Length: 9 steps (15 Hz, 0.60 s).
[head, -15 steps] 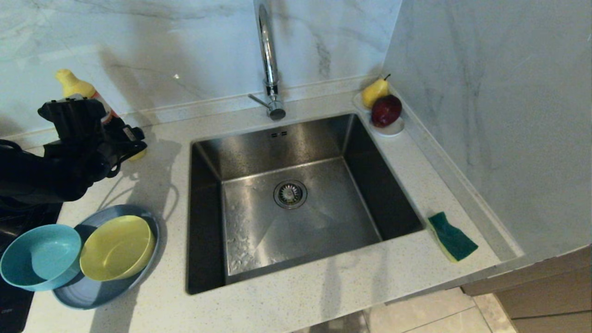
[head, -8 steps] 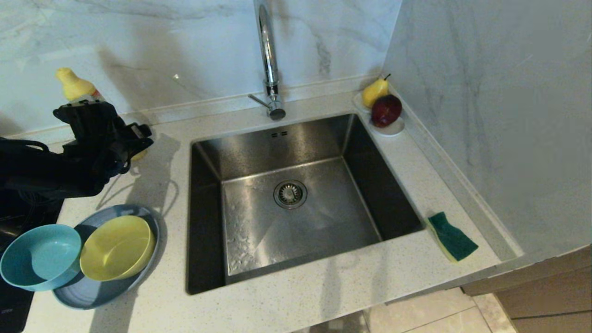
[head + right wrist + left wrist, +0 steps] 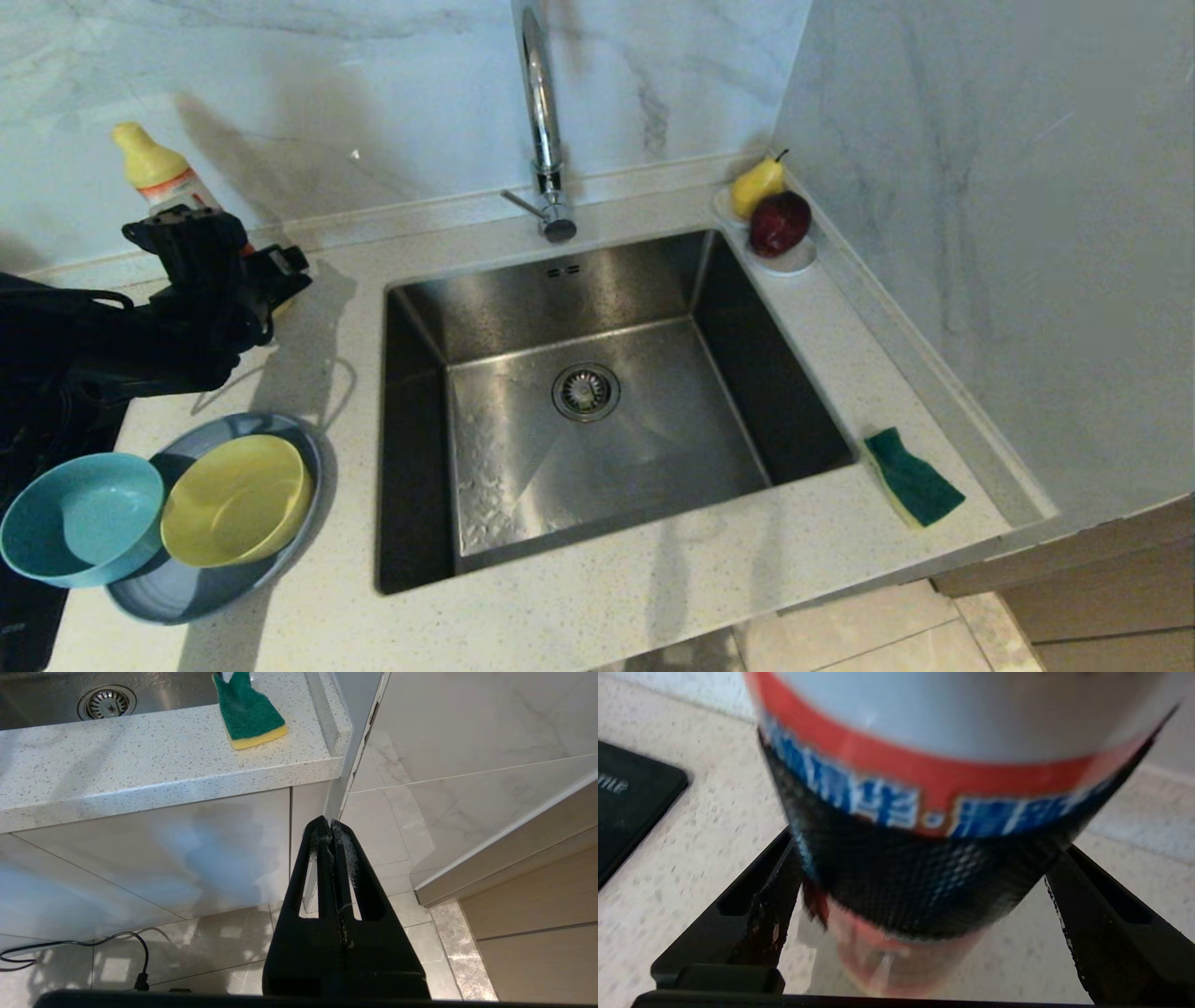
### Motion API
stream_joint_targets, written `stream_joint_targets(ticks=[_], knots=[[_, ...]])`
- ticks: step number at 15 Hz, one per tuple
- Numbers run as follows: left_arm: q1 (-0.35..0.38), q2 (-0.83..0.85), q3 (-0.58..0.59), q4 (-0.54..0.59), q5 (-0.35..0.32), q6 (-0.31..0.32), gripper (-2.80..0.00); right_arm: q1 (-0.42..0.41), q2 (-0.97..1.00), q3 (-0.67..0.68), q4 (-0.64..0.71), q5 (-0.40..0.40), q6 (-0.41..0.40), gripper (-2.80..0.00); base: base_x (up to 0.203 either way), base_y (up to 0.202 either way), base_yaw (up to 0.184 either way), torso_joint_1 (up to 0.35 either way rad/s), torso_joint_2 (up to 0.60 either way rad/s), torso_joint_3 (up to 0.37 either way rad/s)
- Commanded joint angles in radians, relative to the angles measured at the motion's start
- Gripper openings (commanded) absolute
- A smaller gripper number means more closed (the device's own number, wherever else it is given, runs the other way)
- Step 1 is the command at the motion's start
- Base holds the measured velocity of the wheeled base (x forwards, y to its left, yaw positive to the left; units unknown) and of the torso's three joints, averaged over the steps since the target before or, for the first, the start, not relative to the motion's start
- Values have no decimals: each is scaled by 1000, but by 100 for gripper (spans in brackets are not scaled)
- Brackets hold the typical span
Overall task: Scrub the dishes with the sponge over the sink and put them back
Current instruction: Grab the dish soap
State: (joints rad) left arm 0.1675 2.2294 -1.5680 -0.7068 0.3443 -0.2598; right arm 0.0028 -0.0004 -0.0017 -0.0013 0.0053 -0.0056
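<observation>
A square brushed stainless-steel sink [image 3: 597,411] is set into a pale speckled counter, with a round drain strainer at its centre and a tall chrome tap behind it. To its left, a shallow grey-blue plate [image 3: 177,588] lies flat on the counter. An upright yellow bowl [image 3: 235,500] sits on the plate. A teal-blue bowl [image 3: 79,518] rests beside it, overlapping the plate's left rim. A green-topped yellow sponge [image 3: 913,478] lies flat on the counter just right of the sink.
</observation>
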Motion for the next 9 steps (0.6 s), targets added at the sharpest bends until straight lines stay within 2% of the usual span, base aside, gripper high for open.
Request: stream_joint_targets(ticks=[1,3,4,9], knots=[[13,26,-37,-54,2,15,0,0,-1,0,0,1,-1,-280,0,0,0,0,0,0],[24,53,-104,-58,4,33,0,0,-1,0,0,1,-1,-280,0,0,0,0,0,0],[29,67,-144,-56,3,38,-280,0,-1,0,0,1,-1,-280,0,0,0,0,0,0],[32,79,-142,-53,-14,41,-280,0,-1,0,0,1,-1,-280,0,0,0,0,0,0]])
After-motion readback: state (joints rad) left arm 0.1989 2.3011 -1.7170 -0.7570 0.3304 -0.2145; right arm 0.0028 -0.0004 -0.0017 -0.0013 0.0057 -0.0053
